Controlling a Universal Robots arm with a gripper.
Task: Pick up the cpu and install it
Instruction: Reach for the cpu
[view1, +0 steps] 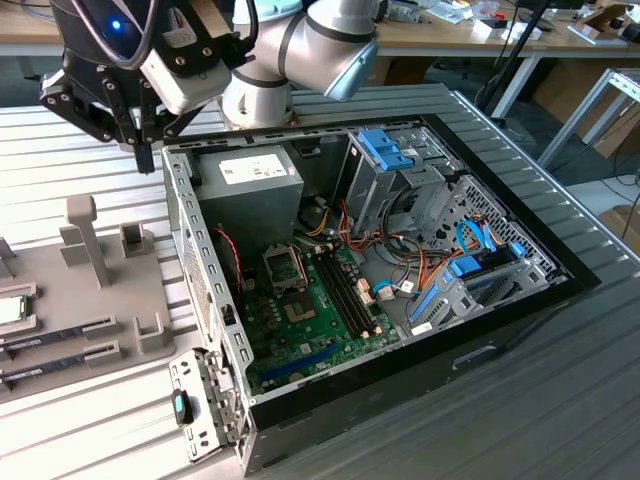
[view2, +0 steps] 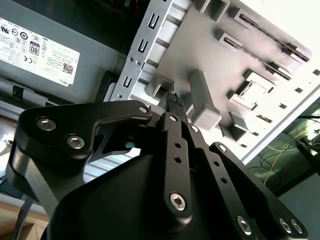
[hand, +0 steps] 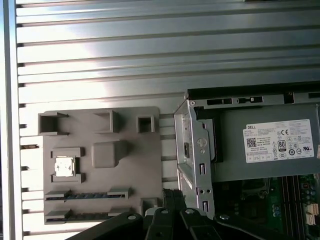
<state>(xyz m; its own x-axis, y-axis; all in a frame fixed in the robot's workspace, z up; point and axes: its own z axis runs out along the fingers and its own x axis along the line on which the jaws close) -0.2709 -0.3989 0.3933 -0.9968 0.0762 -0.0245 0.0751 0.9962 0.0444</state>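
Note:
The cpu (hand: 64, 166), a small silver square with a green rim, lies flat in a pocket of the grey parts holder (hand: 130, 165). It also shows at the exterior view's far left, cpu (view1: 10, 308), and in the second wrist view, cpu (view2: 248, 90). My gripper (view1: 146, 158) hangs above the back left corner of the open computer case (view1: 205, 300), well apart from the cpu. Its black fingers (view2: 172, 100) are shut together with nothing between them. On the green motherboard sits the metal-framed cpu socket (view1: 283, 268).
Two long dark memory sticks (hand: 87, 195) lie in slots of the holder beside the cpu. The grey power supply (view1: 250, 185) fills the case's back corner. Drive cages (view1: 400, 170) and loose cables crowd the case's right side. The holder's upright posts (view1: 85, 240) stand near the case wall.

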